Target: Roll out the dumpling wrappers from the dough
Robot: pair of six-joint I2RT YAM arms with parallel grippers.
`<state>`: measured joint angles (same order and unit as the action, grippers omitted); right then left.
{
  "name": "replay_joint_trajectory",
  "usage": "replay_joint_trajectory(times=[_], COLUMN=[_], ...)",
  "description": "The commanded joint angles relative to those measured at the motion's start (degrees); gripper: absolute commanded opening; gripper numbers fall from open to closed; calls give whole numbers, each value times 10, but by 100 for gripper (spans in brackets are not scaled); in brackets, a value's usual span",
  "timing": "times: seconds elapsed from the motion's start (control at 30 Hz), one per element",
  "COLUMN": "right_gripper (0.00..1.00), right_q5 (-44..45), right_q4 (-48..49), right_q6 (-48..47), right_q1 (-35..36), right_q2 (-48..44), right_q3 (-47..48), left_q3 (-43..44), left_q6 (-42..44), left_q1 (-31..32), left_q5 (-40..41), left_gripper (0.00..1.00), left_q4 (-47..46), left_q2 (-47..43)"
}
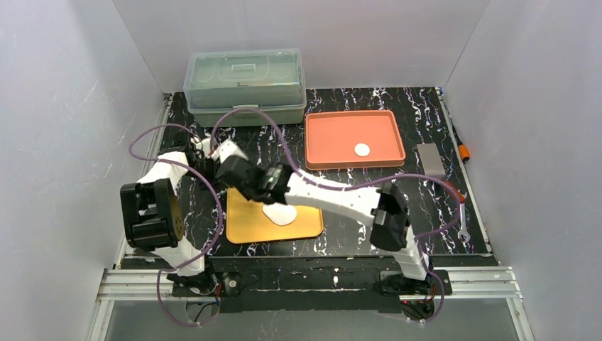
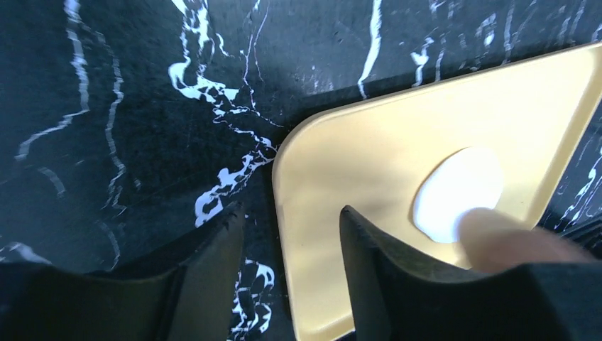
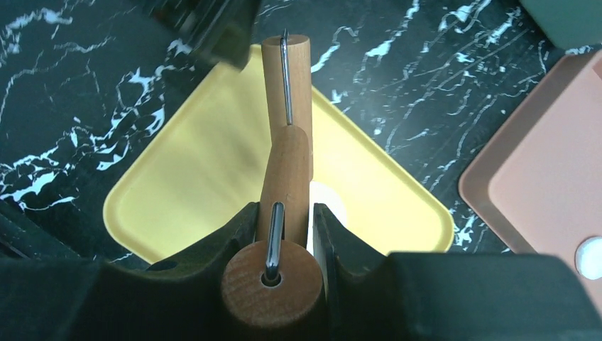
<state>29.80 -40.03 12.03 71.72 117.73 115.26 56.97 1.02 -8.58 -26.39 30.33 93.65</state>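
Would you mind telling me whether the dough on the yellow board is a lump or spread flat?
Spread flat: the dough lies as a thin oval on the board.

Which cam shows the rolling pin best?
Right wrist: the rolling pin fills the centre, clamped in the right end effector. Left wrist catches only a blurred end; top external hides it under the right arm.

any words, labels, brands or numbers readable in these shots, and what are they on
No text can be read in any view.
clear box lid: a raised rectangular mark, too small to read.
rolling pin, yellow board, orange tray: no markings visible.
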Motion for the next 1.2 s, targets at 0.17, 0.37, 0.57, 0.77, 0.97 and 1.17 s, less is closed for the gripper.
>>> replay_joint_trajectory(times=[0.17, 0.37, 0.57, 0.77, 0.97, 1.17], right_gripper=[1, 1, 19, 23, 30, 46], right_q5=[178, 140, 86, 119, 120, 116], right_q4=[-68, -34, -29, 19, 58, 49], right_q6=[21, 24, 57, 80, 67, 46], right_q1=[50, 91, 115, 116, 121, 126], right_q2=[113, 176, 246, 244, 254, 300], right_q3=[101, 122, 186, 122, 95, 135], left_q3=[60, 76, 94, 82, 74, 72], left_q6=[59, 65, 72, 79, 81, 79], left_q1=[-58, -113, -140, -142, -142, -142], left_q5=[62, 64, 67, 75, 72, 67], left_gripper=[62, 65, 66, 66, 66, 66], left_q4=[73, 75, 74, 61, 53, 50], left_q2=[-134, -153, -156, -162, -152, -142])
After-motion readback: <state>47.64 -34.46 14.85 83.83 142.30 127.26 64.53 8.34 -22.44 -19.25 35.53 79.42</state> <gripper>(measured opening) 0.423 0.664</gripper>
